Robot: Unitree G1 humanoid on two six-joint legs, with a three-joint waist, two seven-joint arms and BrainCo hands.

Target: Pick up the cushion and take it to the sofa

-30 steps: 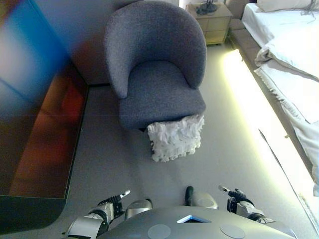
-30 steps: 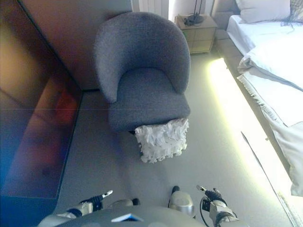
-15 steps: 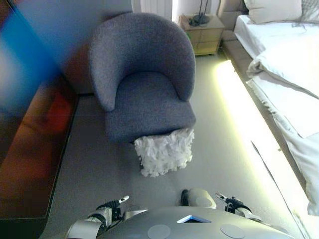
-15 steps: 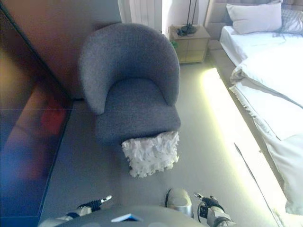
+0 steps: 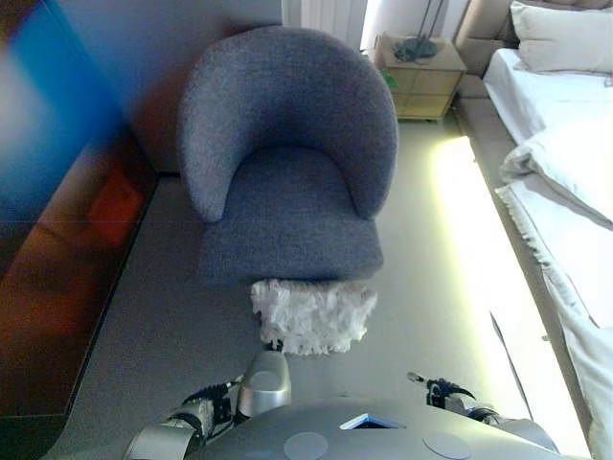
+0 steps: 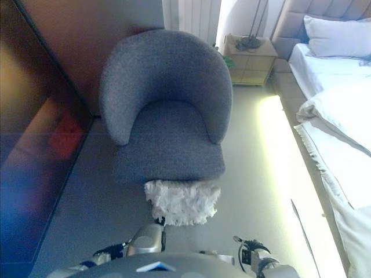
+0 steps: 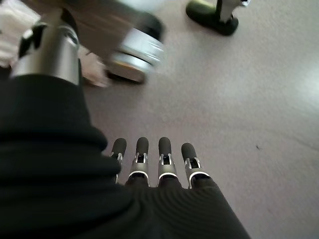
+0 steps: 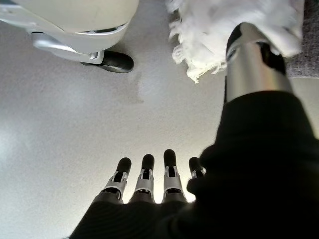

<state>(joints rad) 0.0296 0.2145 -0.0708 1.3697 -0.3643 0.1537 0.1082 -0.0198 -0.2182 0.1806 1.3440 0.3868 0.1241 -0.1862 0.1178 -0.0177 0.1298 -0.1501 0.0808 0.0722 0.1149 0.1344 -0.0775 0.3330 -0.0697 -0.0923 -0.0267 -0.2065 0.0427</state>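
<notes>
A white ruffled cushion [image 5: 313,313] lies on the grey floor against the front of a grey tub armchair [image 5: 287,182]; it also shows in the right eye view [image 6: 182,200] and in the right wrist view [image 8: 224,30]. My left hand [image 5: 206,407] hangs low at the lower left, open and empty, its straight fingers [image 7: 152,157] over bare floor. My right hand [image 6: 252,252] hangs low at the lower right, open and empty, with its fingers [image 8: 149,174] straight. Both hands are just short of the cushion.
A dark glossy cabinet [image 5: 57,220] runs along the left. A bed with white bedding [image 5: 565,163] lies along the right, with a lit strip of floor beside it. A wooden nightstand [image 5: 421,72] stands behind the armchair.
The whole picture has shifted, so the camera has moved closer to the armchair and cushion. The cushion now sits lower in view. Both hands stay low and open.
</notes>
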